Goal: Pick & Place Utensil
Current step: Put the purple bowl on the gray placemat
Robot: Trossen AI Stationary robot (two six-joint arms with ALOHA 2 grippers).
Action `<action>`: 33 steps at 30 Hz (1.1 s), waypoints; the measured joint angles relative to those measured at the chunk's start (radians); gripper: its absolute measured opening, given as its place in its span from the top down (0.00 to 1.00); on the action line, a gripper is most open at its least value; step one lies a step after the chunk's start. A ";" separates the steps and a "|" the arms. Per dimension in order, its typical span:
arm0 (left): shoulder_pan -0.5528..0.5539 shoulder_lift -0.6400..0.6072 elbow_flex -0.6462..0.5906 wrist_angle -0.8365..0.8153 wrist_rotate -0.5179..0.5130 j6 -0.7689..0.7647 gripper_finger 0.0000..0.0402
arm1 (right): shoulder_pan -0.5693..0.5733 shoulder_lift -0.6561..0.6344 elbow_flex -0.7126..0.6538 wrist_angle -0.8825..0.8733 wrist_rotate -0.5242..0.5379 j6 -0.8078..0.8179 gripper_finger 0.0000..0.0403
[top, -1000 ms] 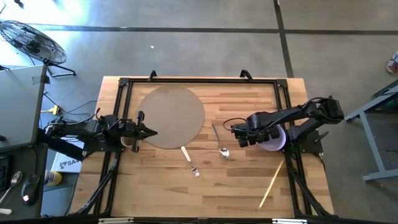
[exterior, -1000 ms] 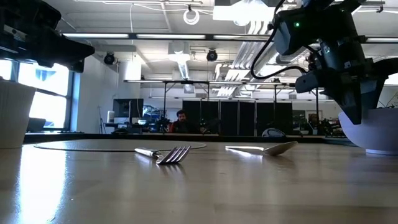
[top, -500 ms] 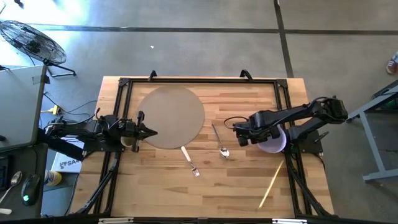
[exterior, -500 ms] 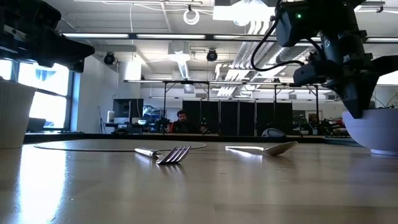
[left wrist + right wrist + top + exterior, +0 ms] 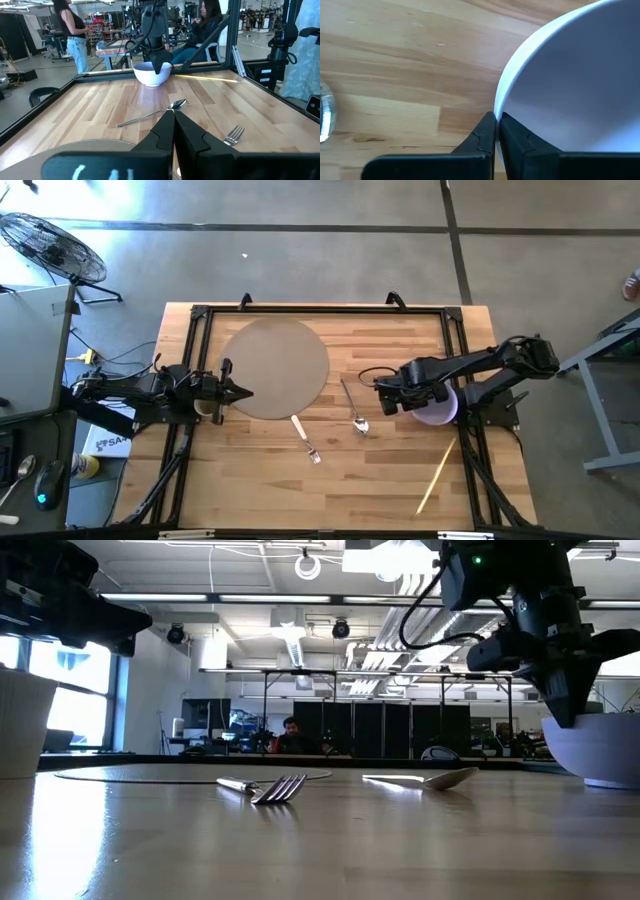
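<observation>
High view: right gripper point(image 5: 390, 395) sits over the table point(image 5: 400, 470) at the bowl's point(image 5: 440, 408) inner edge, fingers pressed together, the bowl's rim between them. Right wrist view confirms: the closed tips point(image 5: 496, 131) hold the white bowl rim point(image 5: 520, 65), bare wood beside it. Spoon point(image 5: 352, 405) lies flat on the wood just beside the right gripper, toward the table centre, bowl end toward the near edge, apart from the jaws. Fork point(image 5: 305, 440) lies further toward the left arm, its handle end at the edge of the round mat point(image 5: 275, 365). A yellow stick point(image 5: 438, 476) lies diagonally near the right-hand corner. Left gripper point(image 5: 240, 391) waits at the mat's left edge, fingers closed and empty; left wrist view shows spoon point(image 5: 150, 114) and fork point(image 5: 234, 134) ahead of it, well apart.
</observation>
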 joint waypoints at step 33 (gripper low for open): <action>0.000 0.000 0.000 0.000 0.000 0.000 1.00 | -0.099 0.659 0.948 -0.242 0.136 -0.780 0.99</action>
